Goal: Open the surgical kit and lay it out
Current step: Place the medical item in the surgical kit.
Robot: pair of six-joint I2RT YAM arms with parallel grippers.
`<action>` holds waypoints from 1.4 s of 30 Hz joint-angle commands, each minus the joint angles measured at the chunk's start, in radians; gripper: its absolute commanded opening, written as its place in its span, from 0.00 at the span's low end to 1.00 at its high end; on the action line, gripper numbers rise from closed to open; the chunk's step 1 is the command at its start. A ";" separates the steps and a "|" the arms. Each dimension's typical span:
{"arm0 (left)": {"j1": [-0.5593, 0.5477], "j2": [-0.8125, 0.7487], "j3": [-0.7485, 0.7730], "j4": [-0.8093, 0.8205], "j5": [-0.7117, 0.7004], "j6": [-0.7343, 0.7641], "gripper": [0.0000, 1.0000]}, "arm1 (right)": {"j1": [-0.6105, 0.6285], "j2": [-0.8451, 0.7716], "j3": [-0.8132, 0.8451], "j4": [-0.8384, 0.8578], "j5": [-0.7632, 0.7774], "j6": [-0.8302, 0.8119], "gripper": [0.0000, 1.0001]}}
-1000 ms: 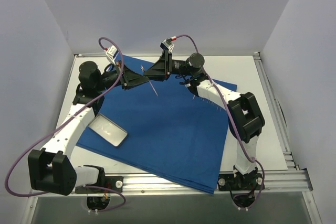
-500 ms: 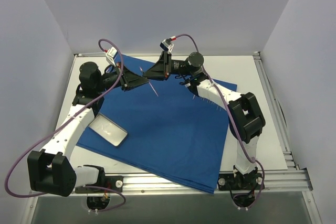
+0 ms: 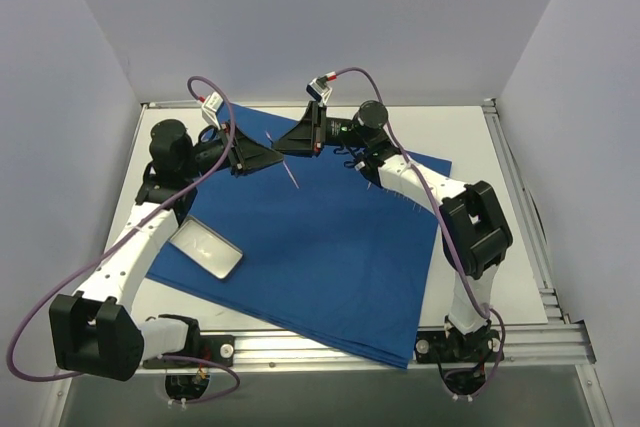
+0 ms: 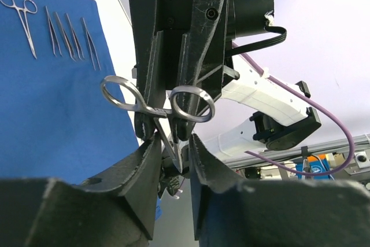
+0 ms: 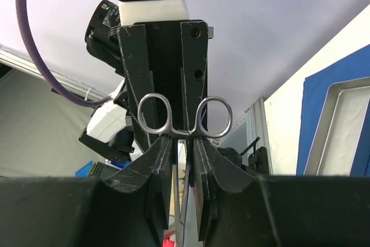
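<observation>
The white table (image 3: pixel 470 137) is covered for the most part by the royal-blue drape (image 3: pixel 330 247), which is spread flat and skewed, one corner reaching the near edge between the arm bases. Both arms are stretched over the far part of the cloth, where their tips meet. The small metal tray (image 3: pixel 205 249) is set on the drape's left edge, beside the left arm, well apart from the meeting point.

The left gripper (image 4: pixel 173 143) is seen with its fingers parted a little. A blade lies in the gap, and bare space shows on either side of it. The right gripper (image 5: pixel 182 143) is closed on the scissors (image 4: pixel 157 110), pinching the shanks just past the two finger rings. The scissors are held crosswise between the two grippers, above the cloth, rings toward the far wall and point toward the near edge.

A row of thin silver instruments (image 4: pixel 65 36) is laid side by side on the drape's right portion, near the right arm, with a ring-handled clamp (image 4: pixel 23 15) at one end.
</observation>
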 commanded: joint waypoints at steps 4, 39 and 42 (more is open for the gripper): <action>-0.017 -0.059 0.001 -0.021 0.021 0.042 0.37 | 0.012 -0.078 -0.014 0.024 0.021 -0.040 0.00; 0.006 -0.073 0.198 -0.836 -0.448 0.489 0.50 | -0.095 -0.004 0.288 -1.137 0.493 -0.743 0.00; 0.012 -0.069 0.202 -0.867 -0.467 0.509 0.50 | -0.109 0.034 0.341 -1.264 0.651 -0.774 0.00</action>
